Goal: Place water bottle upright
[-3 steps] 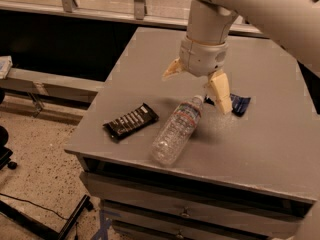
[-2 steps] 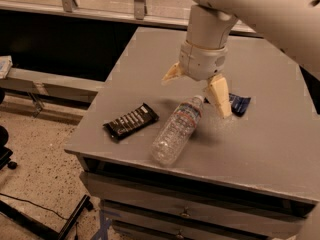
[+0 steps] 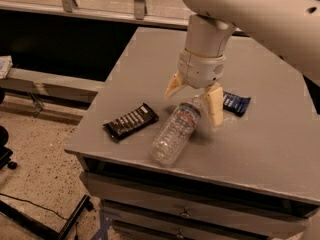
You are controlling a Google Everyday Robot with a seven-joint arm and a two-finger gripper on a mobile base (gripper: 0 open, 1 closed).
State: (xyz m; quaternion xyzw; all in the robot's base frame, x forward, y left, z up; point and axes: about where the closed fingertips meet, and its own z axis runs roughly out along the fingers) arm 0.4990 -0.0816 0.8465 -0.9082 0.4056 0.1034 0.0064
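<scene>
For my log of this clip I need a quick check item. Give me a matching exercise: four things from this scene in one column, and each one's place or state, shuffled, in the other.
Column 1
1. water bottle
2. black snack bar
3. blue snack bar
4. gripper

Column 2
A. partly hidden behind the gripper, farther back
B. lying on its side near the front edge of the table
C. open, poised over the bottle's cap end
D. flat on the table, at the bottle's left in the view

Pairs: 1-B, 2-D, 3-A, 4-C
</scene>
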